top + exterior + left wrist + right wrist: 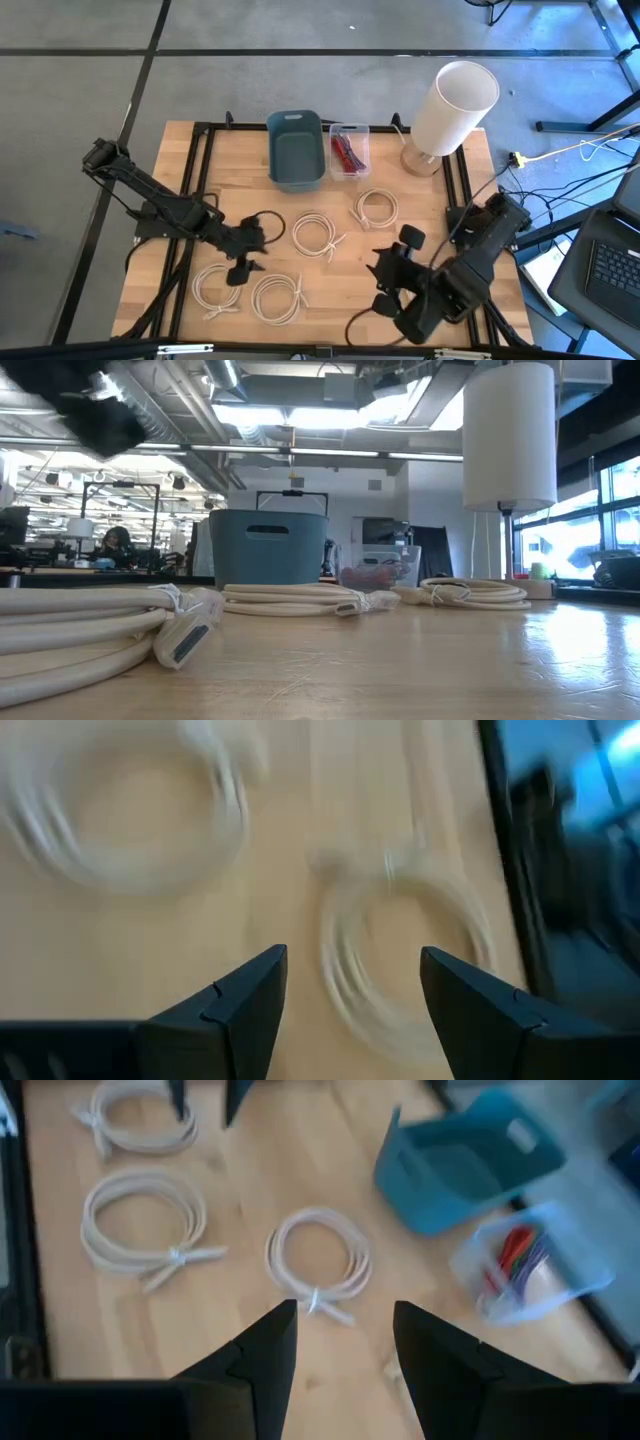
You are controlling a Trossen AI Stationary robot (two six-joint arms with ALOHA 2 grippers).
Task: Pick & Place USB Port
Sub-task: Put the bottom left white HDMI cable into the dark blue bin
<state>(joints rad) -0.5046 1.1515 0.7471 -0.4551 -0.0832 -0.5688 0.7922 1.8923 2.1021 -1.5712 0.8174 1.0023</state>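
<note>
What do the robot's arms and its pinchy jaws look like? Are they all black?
Yes, nearly all black. The left arm and right arm are dark and chunky, built from jointed sections, with black cables trailing off near their bases. Each ends in jaws made of two dark, wedge-shaped fingers with flat, angled faces, like the right gripper's fingers. No bright markings show.

We see grey concrete floor point(300, 85) around the desk point(440, 200), ceiling lights point(290, 415) at twelve o'clock, bright windows point(600, 525) at three.
</note>
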